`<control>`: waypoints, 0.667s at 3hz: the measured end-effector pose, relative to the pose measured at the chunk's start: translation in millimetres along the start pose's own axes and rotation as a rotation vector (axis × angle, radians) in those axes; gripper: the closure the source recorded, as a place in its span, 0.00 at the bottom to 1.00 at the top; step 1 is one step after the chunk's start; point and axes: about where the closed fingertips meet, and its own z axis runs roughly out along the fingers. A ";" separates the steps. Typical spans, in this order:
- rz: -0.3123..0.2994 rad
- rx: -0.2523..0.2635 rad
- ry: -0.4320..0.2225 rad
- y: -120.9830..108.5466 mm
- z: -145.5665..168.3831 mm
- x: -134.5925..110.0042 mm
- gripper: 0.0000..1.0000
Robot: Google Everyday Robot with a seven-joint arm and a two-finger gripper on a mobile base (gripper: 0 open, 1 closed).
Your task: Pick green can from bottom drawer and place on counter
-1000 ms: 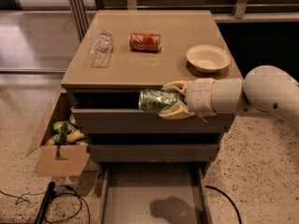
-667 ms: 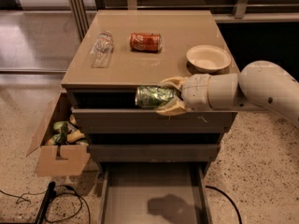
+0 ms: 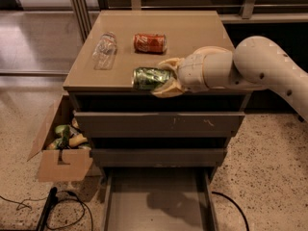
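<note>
My gripper (image 3: 163, 78) is shut on the green can (image 3: 148, 78), holding it on its side over the front edge of the counter (image 3: 192, 30). The arm reaches in from the right. I cannot tell whether the can touches the counter top. The bottom drawer (image 3: 156, 201) is pulled open at the foot of the cabinet; its tray is bare, with the arm's shadow on it.
A red-orange soda can (image 3: 149, 43) and a clear plastic bottle (image 3: 104, 50) lie on the counter behind and left of the green can. A cardboard box (image 3: 61, 148) with items stands on the floor left of the cabinet. Cables (image 3: 53, 206) lie at bottom left.
The gripper has lifted the green can from in front of the top drawer up to counter height and moved it a little left. The bowl on the right is now hidden by the arm.
</note>
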 end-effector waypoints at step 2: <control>0.049 -0.028 0.013 -52.8 32.9 -6.8 1.00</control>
